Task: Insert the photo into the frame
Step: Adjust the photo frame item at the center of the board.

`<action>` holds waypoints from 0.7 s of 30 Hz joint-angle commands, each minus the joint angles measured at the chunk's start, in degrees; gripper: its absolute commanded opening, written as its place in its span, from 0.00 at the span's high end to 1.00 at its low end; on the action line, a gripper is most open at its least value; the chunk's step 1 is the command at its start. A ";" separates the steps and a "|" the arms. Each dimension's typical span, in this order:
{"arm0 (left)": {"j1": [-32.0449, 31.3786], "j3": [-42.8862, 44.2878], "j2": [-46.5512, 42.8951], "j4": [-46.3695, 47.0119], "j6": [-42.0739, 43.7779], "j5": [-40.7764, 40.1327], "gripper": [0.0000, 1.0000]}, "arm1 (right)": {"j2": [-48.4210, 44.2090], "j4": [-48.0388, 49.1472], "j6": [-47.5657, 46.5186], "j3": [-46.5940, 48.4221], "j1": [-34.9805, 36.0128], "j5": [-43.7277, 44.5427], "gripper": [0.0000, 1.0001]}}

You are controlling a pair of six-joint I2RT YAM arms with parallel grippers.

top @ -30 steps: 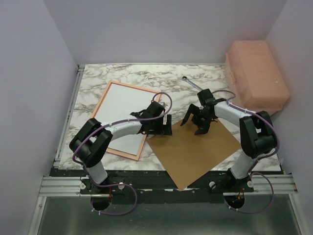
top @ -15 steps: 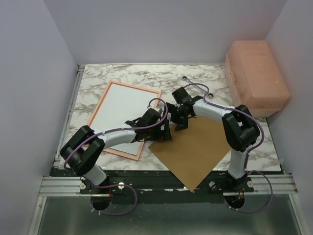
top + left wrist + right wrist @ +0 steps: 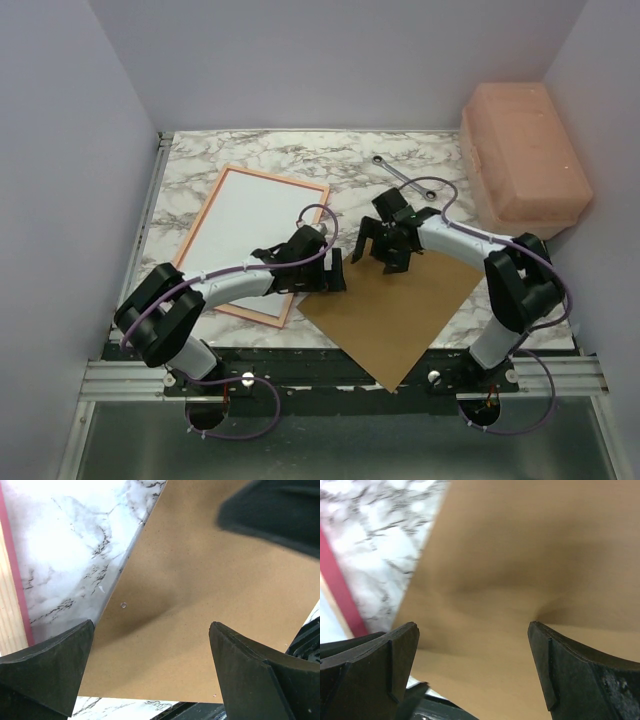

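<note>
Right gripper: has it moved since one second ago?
Yes. The right gripper has moved left, away from the box, toward the frame.

The table (image 3: 300,150) carries a white marble pattern with grey and black veining. The frame (image 3: 280,177), toward the table's left edge, shows a pale wood-coloured surface with a pink outer line. The photo (image 3: 250,225) inside it presents a plain white side. The backing panel (image 3: 400,310) at the near edge is uniform mid-brown, the box (image 3: 522,150) at the far right corner is salmon-pink, and the wrench (image 3: 403,177) is silver.
</note>
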 commanded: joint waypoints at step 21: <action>-0.80 7.20 4.04 -11.62 1.36 1.99 0.01 | -32.91 -15.24 15.28 -25.92 -23.03 20.50 0.00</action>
